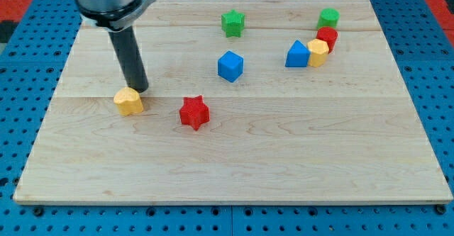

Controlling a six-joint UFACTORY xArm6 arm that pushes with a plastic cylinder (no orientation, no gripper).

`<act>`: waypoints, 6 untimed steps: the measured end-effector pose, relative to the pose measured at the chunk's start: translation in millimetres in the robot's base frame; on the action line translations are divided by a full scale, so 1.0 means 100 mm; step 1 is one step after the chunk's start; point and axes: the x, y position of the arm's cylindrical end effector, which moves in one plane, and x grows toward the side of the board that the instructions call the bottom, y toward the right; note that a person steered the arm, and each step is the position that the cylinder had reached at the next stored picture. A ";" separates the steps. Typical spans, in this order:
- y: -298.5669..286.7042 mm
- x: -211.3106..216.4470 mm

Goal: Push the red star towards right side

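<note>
My tip (140, 89) rests on the table (234, 165) just above the yellow block (128, 101), touching or nearly so; this tool is a bare rod and grasps nothing. The red star (194, 113) lies to the view's right of that block, apart from it, below the blue cube (230, 66).

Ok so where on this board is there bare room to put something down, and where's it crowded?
The whole strip along the view's bottom, below the red star and yellow block, is bare. So is the right half below the blue block. Crowded: the top right, where a green block, red block and yellow block bunch together. My tip sits just above the left yellow block.
</note>
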 end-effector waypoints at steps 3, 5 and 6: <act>-0.07 0.38; 1.09 0.51; 1.75 0.59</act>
